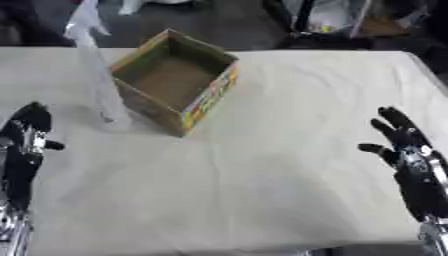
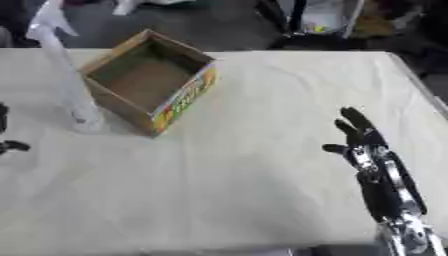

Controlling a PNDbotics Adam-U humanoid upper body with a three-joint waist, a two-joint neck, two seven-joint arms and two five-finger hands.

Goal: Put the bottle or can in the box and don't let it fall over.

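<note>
You will find no legible text anywhere in these views. The box (image 1: 175, 80) carries a printed band in yellow, red and green along its front outer wall, but you cannot make out any letters or brand on it. The clear spray bottle (image 1: 96, 75) beside it shows no readable label.

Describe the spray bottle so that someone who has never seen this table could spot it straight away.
Start at the open cardboard box on the far left part of the white-covered table. Standing upright just to its left, outside it, is the spray bottle. It is tall, slim and clear, with a white trigger head, and is the only see-through thing on the table, taller than the box.
</note>
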